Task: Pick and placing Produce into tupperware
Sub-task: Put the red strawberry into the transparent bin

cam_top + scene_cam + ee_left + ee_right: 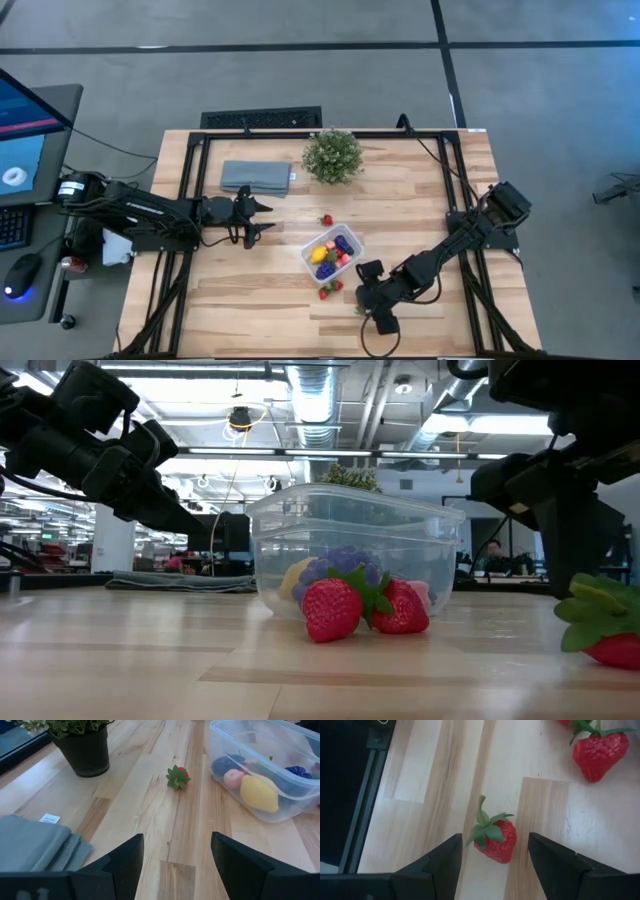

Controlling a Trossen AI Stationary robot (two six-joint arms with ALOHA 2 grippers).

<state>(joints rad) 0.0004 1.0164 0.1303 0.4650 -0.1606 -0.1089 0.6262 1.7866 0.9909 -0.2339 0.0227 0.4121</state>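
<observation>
Hovering low over the front of the worktop [250, 300], the right tool [492, 865] has its fingers spread wide with nothing gripped; a loose strawberry [494, 839] lies on the wood between the fingertips, untouched, its green leaves turned toward the worktop's front edge. In the low view that same berry sits at the picture's right edge. Just beyond it, two more strawberries [328, 289] lie side by side against the near wall of the tupperware [348, 236], outside it. The clear box stands upright on the wood near the middle of the worktop, and inside it are a yellow piece [259, 793], a pink piece [233, 778], dark purple pieces [226, 764] and a blue cluster [296, 770]. Farther back, another single strawberry [326, 220] lies on the bare wood just beyond the box's far corner. To the left, the left tool [262, 218] hangs above the worktop, well apart from the box, released and empty, its fingers pointing toward the box. Near the far edge lie a folded grey-blue cloth [255, 177] and, beside it, a bushy potted plant [332, 155].
</observation>
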